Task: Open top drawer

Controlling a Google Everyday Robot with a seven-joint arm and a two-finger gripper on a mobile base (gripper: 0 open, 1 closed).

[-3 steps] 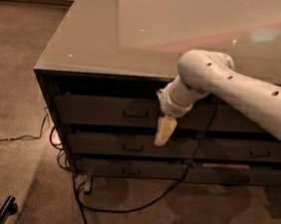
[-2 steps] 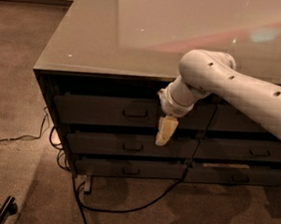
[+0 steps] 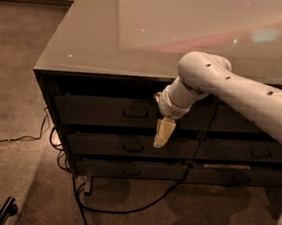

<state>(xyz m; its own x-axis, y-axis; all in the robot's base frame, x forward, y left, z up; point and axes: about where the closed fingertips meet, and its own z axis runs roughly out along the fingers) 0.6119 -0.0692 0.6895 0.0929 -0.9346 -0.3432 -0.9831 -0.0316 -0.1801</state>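
Approach step: gripper (image 3: 164, 133) below tabletop (image 3: 88, 43) front edge, beside top drawer (image 3: 93, 111) handle (image 3: 136, 114); grip state indiscernible. Next: hook handle.

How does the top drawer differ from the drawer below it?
The top drawer has a taller front than the middle drawer and sits higher, under the countertop. The gripper hangs beside the top drawer's handle, tip reaching the middle drawer's upper edge. Both are dark with small central handles.
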